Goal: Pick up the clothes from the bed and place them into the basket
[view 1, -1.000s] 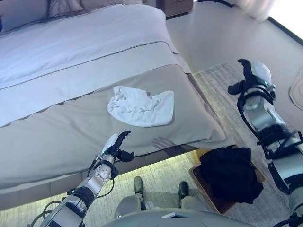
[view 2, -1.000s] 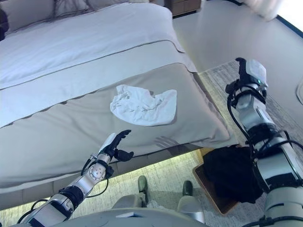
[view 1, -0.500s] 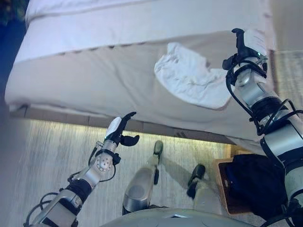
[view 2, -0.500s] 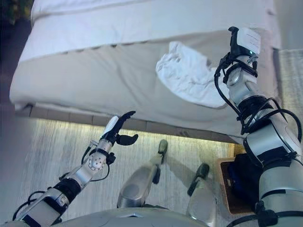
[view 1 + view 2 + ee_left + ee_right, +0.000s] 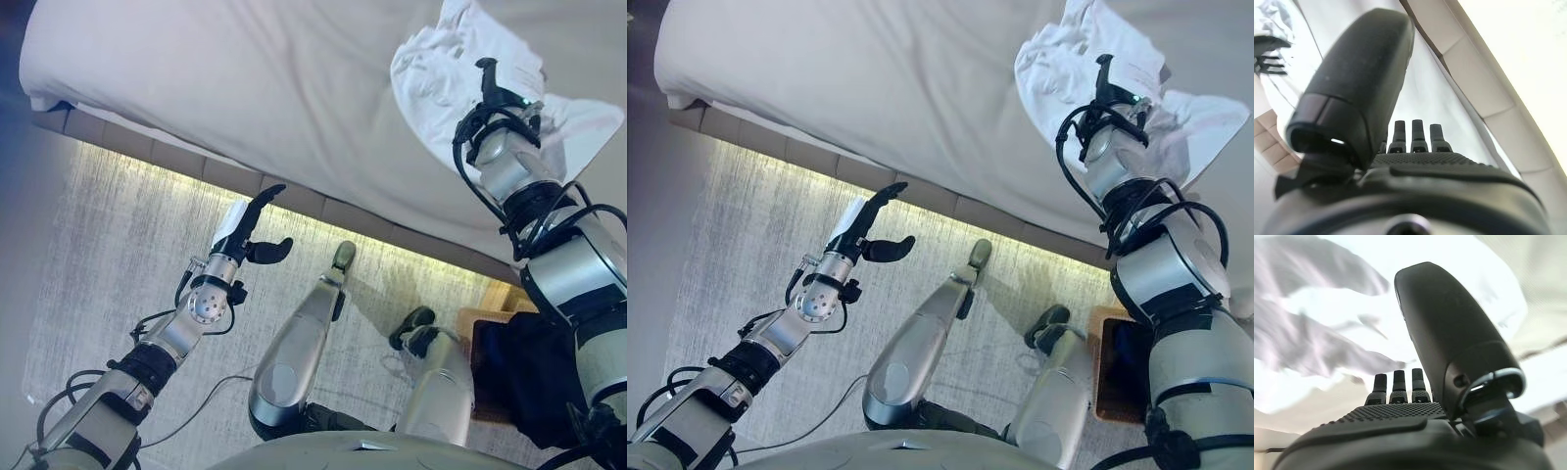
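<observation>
— Where the bed (image 5: pixel 245 88) fills the upper part of the frame, what lies by the right hand (image 5: pixel 497 93)?

— White clothes (image 5: pixel 441 59), crumpled at the upper right. That hand is raised over them, fingers straight and released, gripping nothing. In the right wrist view the cloth (image 5: pixel 1312 328) spreads just past the fingertips (image 5: pixel 1395 381); contact cannot be told.

— And the arm's pose?

— It rises from the lower right edge, forearm steep, hand at its top with the thumb standing out.

— The left hand (image 5: pixel 245 230)?

— It hangs at centre left over the rug (image 5: pixel 118 255), below the bed's lit lower edge. Its fingers are extended and loose, thumb out sideways, and it holds nothing.

— What about edges and room?

— The bed's edge runs diagonally from upper left down to the right. Open rug lies around the left hand. At the lower right a basket (image 5: pixel 490 328) stands on the floor with dark clothing (image 5: pixel 529 372) in it, partly behind the right arm.
</observation>
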You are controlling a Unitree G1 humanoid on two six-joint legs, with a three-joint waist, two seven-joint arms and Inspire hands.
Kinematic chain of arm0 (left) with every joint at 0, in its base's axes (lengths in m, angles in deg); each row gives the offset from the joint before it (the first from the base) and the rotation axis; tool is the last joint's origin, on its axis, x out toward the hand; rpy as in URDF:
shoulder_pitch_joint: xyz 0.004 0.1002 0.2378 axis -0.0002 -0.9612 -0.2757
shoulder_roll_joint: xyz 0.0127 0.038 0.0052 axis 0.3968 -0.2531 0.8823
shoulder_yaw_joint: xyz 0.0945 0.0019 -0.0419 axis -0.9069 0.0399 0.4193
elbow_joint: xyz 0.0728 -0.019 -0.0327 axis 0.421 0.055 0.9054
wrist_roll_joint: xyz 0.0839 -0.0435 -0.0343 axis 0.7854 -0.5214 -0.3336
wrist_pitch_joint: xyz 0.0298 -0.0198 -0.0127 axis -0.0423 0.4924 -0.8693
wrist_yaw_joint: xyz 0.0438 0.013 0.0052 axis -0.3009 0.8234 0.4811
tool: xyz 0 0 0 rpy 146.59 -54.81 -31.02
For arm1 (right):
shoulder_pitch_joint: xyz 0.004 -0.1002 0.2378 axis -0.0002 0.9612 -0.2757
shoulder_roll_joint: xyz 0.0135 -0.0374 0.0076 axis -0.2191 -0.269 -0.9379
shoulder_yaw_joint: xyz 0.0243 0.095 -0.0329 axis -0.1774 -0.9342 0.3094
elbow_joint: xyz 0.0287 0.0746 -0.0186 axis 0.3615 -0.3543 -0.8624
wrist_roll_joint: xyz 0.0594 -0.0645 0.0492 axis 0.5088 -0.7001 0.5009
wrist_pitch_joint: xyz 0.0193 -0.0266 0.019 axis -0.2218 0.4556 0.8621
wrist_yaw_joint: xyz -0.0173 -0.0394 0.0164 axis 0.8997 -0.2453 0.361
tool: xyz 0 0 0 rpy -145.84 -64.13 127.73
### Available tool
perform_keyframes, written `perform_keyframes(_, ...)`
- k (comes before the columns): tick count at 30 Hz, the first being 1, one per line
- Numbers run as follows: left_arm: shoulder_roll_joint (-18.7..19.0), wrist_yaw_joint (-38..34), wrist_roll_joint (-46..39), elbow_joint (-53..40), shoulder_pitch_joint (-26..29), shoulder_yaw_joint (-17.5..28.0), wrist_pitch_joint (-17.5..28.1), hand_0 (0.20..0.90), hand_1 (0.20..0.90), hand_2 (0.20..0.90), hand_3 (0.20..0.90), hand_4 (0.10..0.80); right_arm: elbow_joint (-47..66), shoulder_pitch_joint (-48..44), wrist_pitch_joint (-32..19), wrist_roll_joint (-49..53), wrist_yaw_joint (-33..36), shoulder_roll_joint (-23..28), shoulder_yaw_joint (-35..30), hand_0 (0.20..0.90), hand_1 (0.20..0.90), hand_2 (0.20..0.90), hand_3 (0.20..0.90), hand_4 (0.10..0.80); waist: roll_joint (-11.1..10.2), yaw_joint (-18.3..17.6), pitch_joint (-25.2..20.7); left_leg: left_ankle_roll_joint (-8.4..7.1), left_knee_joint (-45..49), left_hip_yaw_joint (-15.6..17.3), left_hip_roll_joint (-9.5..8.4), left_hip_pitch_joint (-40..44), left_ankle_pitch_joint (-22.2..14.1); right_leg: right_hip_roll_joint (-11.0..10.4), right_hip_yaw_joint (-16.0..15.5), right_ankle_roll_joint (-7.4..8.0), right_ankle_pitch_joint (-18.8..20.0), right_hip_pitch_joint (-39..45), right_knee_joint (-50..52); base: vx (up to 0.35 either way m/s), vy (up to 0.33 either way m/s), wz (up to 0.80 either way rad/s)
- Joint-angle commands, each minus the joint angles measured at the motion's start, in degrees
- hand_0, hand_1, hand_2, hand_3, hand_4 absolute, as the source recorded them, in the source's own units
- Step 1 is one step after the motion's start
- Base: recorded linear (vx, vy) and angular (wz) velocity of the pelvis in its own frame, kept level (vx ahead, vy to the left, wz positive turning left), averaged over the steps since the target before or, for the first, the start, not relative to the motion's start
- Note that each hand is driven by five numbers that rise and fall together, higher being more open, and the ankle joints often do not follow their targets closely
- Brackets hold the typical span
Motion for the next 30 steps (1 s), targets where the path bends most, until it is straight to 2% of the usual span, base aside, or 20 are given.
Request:
perform_keyframes(1, 1.41, -2.66, -2.91, -6.95, -0.99, 3.02, 4.26, 0.9, 0.9, 0.9, 0.9, 0.8, -1.27, -5.61, 1.76, -1.27, 0.32, 3.45, 3.19, 0.9, 0.9, 0.9, 0.9, 0.8, 0.92, 0.04, -1.27, 3.51, 13.61, 1.76, -0.88, -2.87, -13.22, 3.99, 0.04, -3.16, 1.33, -3.08, 5.23, -0.049, 0.043, -0.04)
perform_keyframes(6, 1.2, -3.51, -4.92, -9.93, -1.5, 3.29, 4.95, 0.9, 0.9, 0.9, 0.9, 0.8, -5.98, -6.09, 4.41, -0.86, -3.16, 3.28, 4.24, 0.9, 0.9, 0.9, 0.9, 0.8, 1.83, -0.3, -1.27, 4.5, 22.76, 1.96, -1.58, -8.08, -16.88, 4.25, 2.12, -4.07, -0.66, -8.44, 11.45, -0.063, 0.047, -0.07)
perform_keyframes(8, 1.51, -4.37, -4.9, -10.49, -1.84, 3.48, 5.42, 0.9, 0.9, 0.9, 0.9, 0.8, -6.96, -6.45, 5.58, -1.2, -5.62, 3.84, 4.79, 0.9, 0.9, 0.9, 0.9, 0.8, 2.0, -0.54, -1.27, 4.83, 26.03, 2.04, -1.21, -9.63, -18.5, 4.22, 2.83, -4.65, -1.82, -10.18, 13.71, -0.067, 0.039, -0.05)
perform_keyframes(10, 1.55, -5.04, -5.21, -10.85, -2.06, 3.98, 5.13, 0.9, 0.9, 0.9, 0.9, 0.8, -8.34, -6.93, 5.96, -1.62, -7.67, 4.03, 4.93, 0.764, 0.764, 0.764, 0.741, 0.641, 1.99, -0.62, -1.27, 5.13, 29.71, 1.7, -1.08, -10.9, -20.16, 4.33, 3.49, -5.08, -2.84, -11.7, 16.11, -0.059, 0.036, 0.0)
perform_keyframes(11, 1.68, -4.99, -5.44, -11.22, -2.13, 4.3, 4.65, 0.9, 0.9, 0.9, 0.9, 0.8, -8.43, -7.22, 6.02, -1.65, -8.34, 4.21, 5.04, 0.451, 0.451, 0.451, 0.376, 0.276, 1.95, -0.69, -1.27, 5.25, 30.86, 1.68, -0.86, -11.26, -20.68, 4.37, 3.64, -5.27, -3.28, -12.05, 16.9, -0.05, 0.03, -0.12)
perform_keyframes(13, 1.77, -5.08, -5.42, -11.42, -2.41, 4.77, 4.01, 0.9, 0.9, 0.9, 0.9, 0.8, -8.83, -7.89, 5.84, -1.91, -9.05, 4.3, 4.98, 0.3, 0.3, 0.3, 0.2, 0.1, 1.88, -0.79, -1.27, 5.32, 32.85, 1.66, -0.72, -11.8, -21.41, 4.76, 4.01, -5.57, -3.92, -12.61, 18.35, -0.029, 0.013, -0.41)
perform_keyframes(20, 2.27, -5.82, -5.6, -11.72, -4.05, 5.35, 4.37, 0.9, 0.9, 0.9, 0.9, 0.8, -8.75, -9.16, 3.66, -2.06, -7.22, 5.78, 4.76, 0.3, 0.3, 0.3, 0.2, 0.1, 1.92, -0.9, -1.27, 4.9, 33.99, 1.54, -0.99, -11.16, -21.47, 5.07, 4.18, -5.75, -4.37, -11.7, 19.42, 0.002, 0.002, 0.01)
perform_keyframes(25, 2.65, -6.03, -5.94, -11.59, -5.18, 5.79, 4.88, 0.9, 0.9, 0.9, 0.9, 0.8, -7.67, -10.8, -0.14, -1.73, -2.32, 6.92, 5.49, 0.3, 0.3, 0.3, 0.2, 0.1, 1.61, -0.85, -1.27, 4.56, 32.9, 1.46, -0.99, -9.67, -21.12, 5.11, 4.04, -5.87, -4.28, -10.14, 18.63, -0.015, -0.006, 0.04)
perform_keyframes(30, 2.58, -5.36, -6.11, -10.54, -6.11, 6.17, 5.34, 0.9, 0.9, 0.9, 0.9, 0.8, -4.49, -10.47, -4.89, -0.49, 1.9, 7.82, 5.14, 0.3, 0.3, 0.3, 0.2, 0.1, 0.43, -1.23, -1.27, 4.14, 29.83, 1.61, -0.15, -4.96, -20.73, 4.94, 3.48, -5.98, -4.0, -5.39, 16.23, 0.017, 0.001, 0.0)
